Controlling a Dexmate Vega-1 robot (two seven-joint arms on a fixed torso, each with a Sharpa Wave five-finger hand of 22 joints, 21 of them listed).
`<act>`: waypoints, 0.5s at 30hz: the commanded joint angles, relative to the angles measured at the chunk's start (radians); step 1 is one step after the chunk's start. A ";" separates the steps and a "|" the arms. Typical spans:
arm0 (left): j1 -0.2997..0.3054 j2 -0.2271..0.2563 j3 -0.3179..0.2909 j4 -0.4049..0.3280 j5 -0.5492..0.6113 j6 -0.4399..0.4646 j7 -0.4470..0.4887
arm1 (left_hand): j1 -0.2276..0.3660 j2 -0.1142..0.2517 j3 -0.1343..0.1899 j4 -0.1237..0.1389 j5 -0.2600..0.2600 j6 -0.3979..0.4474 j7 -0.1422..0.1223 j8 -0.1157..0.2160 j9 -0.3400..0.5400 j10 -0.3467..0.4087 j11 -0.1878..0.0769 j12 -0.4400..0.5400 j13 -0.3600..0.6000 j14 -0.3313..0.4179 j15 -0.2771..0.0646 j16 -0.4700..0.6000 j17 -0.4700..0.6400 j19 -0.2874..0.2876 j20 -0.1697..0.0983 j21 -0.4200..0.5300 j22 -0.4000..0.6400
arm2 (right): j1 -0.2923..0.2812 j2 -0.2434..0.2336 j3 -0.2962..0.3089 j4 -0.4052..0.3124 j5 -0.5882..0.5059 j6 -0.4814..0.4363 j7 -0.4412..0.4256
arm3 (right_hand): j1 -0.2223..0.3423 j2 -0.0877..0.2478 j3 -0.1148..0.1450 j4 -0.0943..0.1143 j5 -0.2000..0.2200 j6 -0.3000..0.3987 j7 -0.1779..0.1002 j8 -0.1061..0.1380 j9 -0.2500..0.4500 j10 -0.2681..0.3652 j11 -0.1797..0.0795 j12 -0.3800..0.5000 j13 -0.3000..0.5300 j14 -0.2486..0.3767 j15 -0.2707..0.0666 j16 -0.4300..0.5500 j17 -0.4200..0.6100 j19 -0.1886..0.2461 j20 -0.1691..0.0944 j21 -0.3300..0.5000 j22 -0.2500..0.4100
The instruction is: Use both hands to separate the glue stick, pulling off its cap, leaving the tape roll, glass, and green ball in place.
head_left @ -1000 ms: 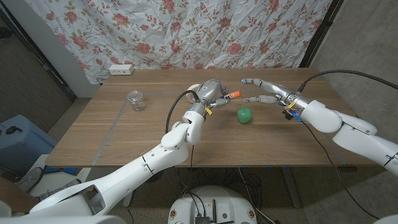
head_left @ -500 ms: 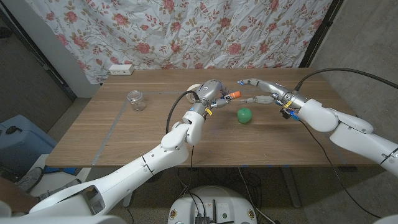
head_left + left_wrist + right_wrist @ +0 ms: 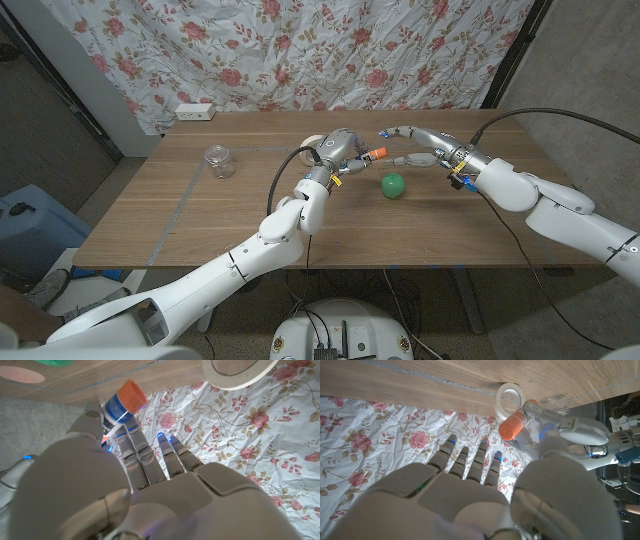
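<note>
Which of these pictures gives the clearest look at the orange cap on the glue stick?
The left wrist view: the orange cap is close, sharp and unobstructed above the left hand holding the glue stick. The right wrist view shows it smaller, beyond the right hand; in the head view it is a tiny orange speck.

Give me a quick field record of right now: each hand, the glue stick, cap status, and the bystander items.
left hand: holds the glue stick, orange cap pointing at the right hand
right hand: open, fingers close to the cap, no grasp yet
cap: on
green ball: on the table, below the hands
glass: far left
tape roll: behind the left hand
</note>
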State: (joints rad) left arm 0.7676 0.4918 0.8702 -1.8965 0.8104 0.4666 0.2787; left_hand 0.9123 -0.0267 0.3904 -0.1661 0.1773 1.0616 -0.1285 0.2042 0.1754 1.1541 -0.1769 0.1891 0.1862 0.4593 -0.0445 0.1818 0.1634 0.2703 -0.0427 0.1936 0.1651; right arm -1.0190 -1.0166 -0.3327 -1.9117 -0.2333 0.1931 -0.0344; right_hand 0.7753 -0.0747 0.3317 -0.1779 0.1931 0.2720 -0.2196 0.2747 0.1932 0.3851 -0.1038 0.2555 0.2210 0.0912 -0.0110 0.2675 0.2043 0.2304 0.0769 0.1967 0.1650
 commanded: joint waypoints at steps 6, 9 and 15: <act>-0.005 -0.002 0.003 0.009 0.001 -0.009 0.001 | 0.024 0.040 -0.001 0.003 0.005 0.109 -0.019 0.006 0.010 0.050 -0.045 0.004 -0.001 0.008 -0.152 -0.002 0.002 -0.002 -0.039 -0.004 0.004 | 0.020 0.025 -0.023 0.017 -0.067 -0.009 -0.051 | 0.039 -0.012 0.007 0.011 0.022 0.074 0.001 0.028 0.005 0.096 -0.026 0.021 0.004 0.066 -0.033 0.024 0.001 0.046 -0.014 0.004 0.002; -0.005 -0.003 0.003 0.009 0.003 -0.006 0.001 | 0.024 0.041 -0.001 0.003 0.005 0.109 -0.019 0.005 0.010 0.050 -0.045 0.004 -0.001 0.008 -0.151 -0.002 0.002 -0.002 -0.039 -0.004 0.004 | 0.020 0.025 -0.023 0.016 -0.073 -0.015 -0.055 | 0.041 -0.013 0.005 0.013 0.026 0.094 0.001 0.034 0.007 0.117 -0.036 0.025 0.003 0.082 -0.040 0.029 0.001 0.052 -0.018 0.003 0.002; -0.012 -0.003 0.008 0.015 0.007 -0.011 -0.003 | 0.024 0.042 -0.002 0.003 0.005 0.109 -0.019 0.004 0.010 0.050 -0.045 0.004 -0.001 0.008 -0.151 -0.003 0.002 -0.002 -0.040 -0.004 0.004 | 0.028 0.031 -0.029 0.032 -0.080 -0.003 -0.065 | 0.063 -0.023 0.005 0.009 0.038 0.129 0.000 0.046 0.009 0.172 -0.055 0.035 0.002 0.106 -0.056 0.033 -0.001 0.062 -0.022 0.000 0.002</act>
State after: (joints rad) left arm 0.7639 0.4892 0.8728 -1.8896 0.8119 0.4629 0.2788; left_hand 0.9082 -0.0227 0.3887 -0.1673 0.1756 1.0616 -0.1285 0.2041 0.1754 1.1540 -0.1769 0.1876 0.1847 0.4593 -0.0445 0.1818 0.1634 0.2703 -0.0427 0.1936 0.1650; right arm -1.0020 -0.9971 -0.3510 -1.8984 -0.2882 0.1840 -0.0734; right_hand 0.8256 -0.0905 0.3342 -0.1721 0.2244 0.3862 -0.2202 0.3115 0.1981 0.5334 -0.1550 0.2817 0.2209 0.1830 -0.0394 0.2932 0.2014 0.2860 0.0571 0.1966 0.1650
